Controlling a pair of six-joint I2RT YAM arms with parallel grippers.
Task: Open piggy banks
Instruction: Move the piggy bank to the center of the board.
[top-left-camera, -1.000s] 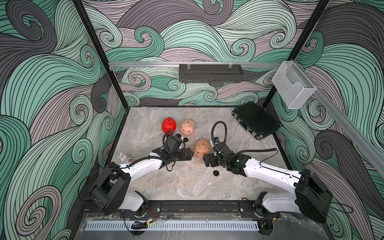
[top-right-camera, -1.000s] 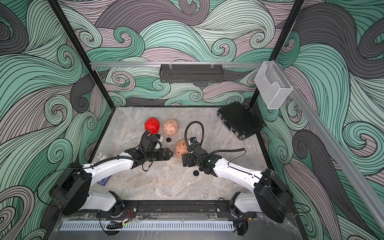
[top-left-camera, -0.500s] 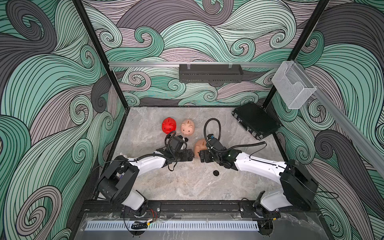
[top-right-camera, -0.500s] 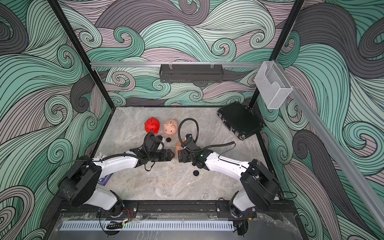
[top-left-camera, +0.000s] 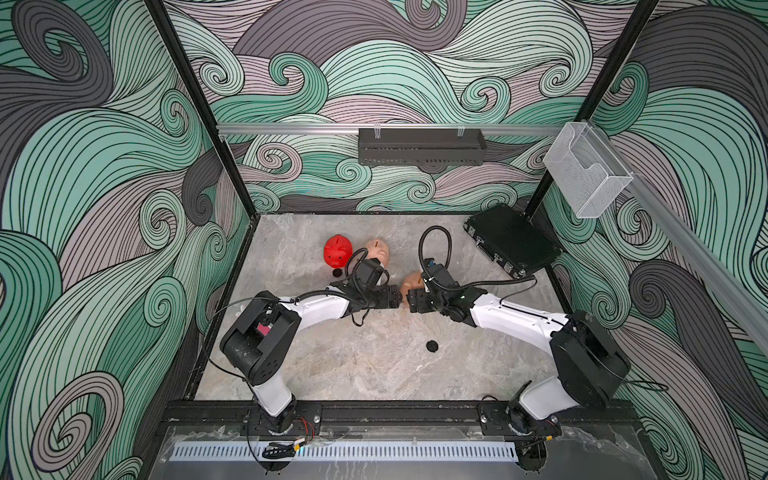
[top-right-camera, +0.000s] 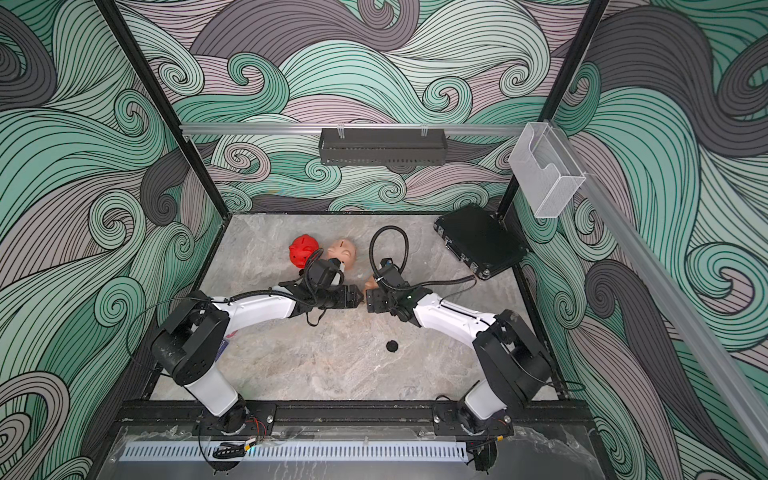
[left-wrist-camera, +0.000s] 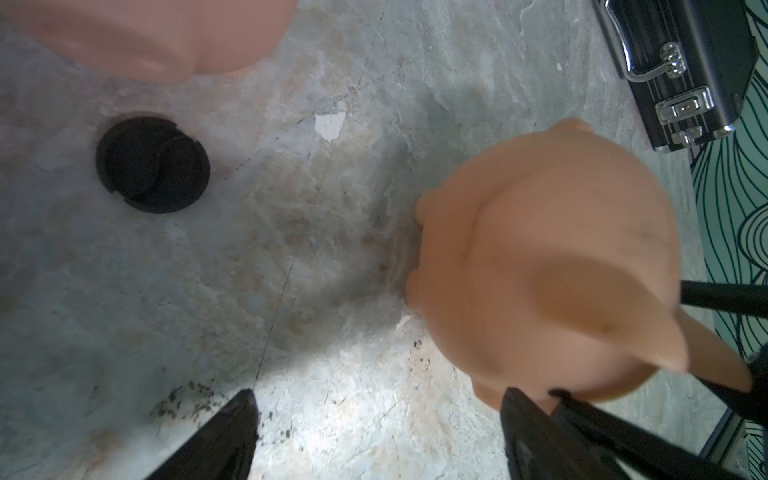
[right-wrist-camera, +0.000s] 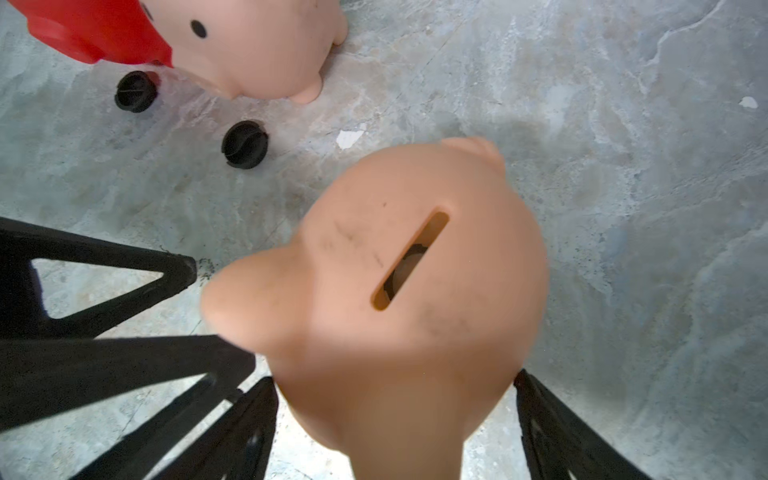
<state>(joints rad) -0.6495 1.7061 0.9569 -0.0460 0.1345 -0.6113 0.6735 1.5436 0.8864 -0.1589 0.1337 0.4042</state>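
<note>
Mid worktop (top-left-camera: 374, 374): near peach pig (right-wrist-camera: 395, 270) upright between jaws of right tool (right-wrist-camera: 392, 382).
Jaws at its flanks; held or not, cannot tell. Left tool (left-wrist-camera: 378, 399) spread, empty, just beside. Dark ring visible through the pig's coin slot (right-wrist-camera: 411, 259). Behind: red pig (top-left-camera: 338, 257), far peach pig (top-left-camera: 379, 250) side by side.

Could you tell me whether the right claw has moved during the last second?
Yes: the right claw has shifted away from the lone black plug, toward the back wall.

Left arm (top-left-camera: 316, 305) and right arm (top-left-camera: 511, 318) reach inward, jaws wide.
</note>
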